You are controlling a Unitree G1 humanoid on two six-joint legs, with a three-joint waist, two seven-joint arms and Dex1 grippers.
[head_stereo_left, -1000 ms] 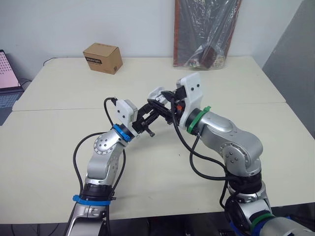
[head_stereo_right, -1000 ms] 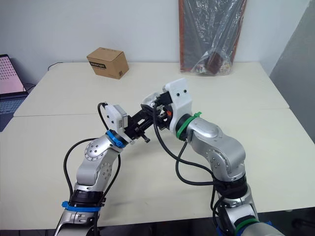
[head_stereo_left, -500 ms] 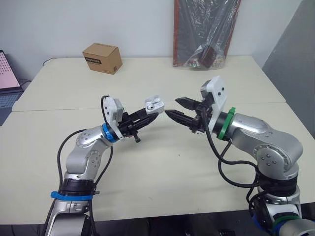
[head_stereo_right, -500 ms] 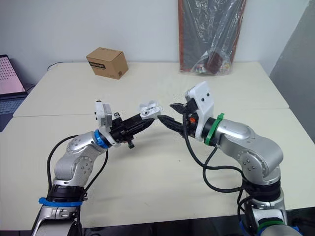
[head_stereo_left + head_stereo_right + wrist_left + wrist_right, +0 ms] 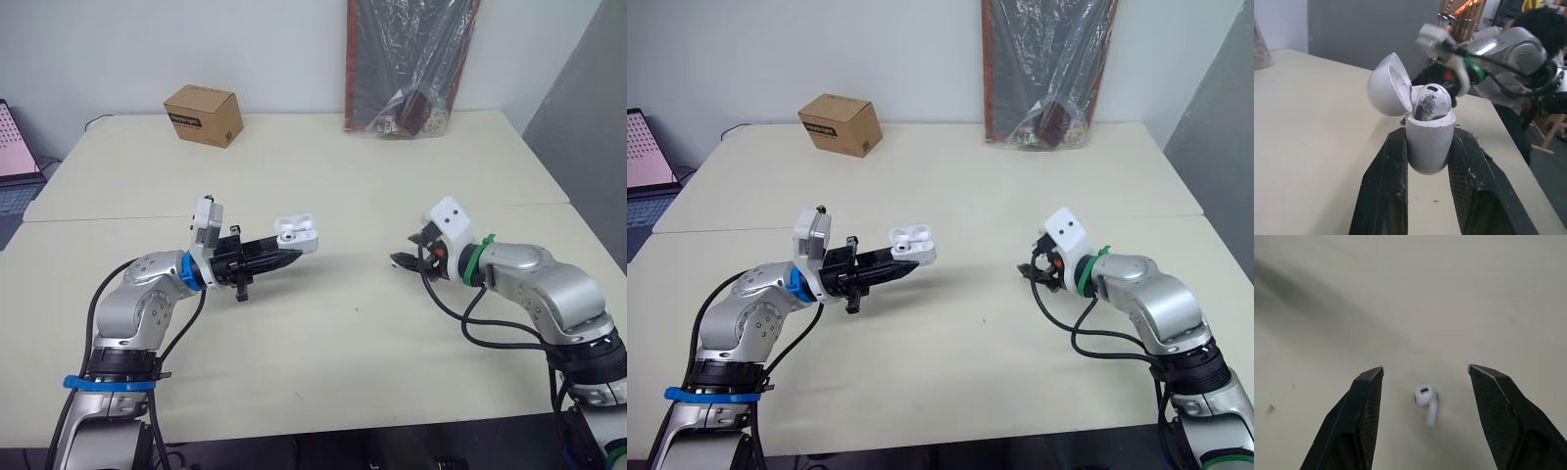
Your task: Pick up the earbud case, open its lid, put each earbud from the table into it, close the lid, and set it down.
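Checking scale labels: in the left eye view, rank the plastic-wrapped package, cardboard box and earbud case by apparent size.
Largest: plastic-wrapped package, cut off by the frame's top.
Then: cardboard box.
Smallest: earbud case, despite being nearer the camera.

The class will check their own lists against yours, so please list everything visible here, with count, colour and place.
earbud case: one, white, lid open, held above the table in the left gripper
earbud in case: one, white, seated in the open case
loose earbud: one, white, lying on the table between the right gripper's fingers
cardboard box: one, brown, far left part of the table
plastic-wrapped bundle: one, dark under clear plastic, leaning on the wall at the table's far edge
laptop: one, pinkish screen, at the table's left edge
table: cream, with a seam across its top
left gripper: black fingers, shut on the case
right gripper: black fingers, open, low over the loose earbud
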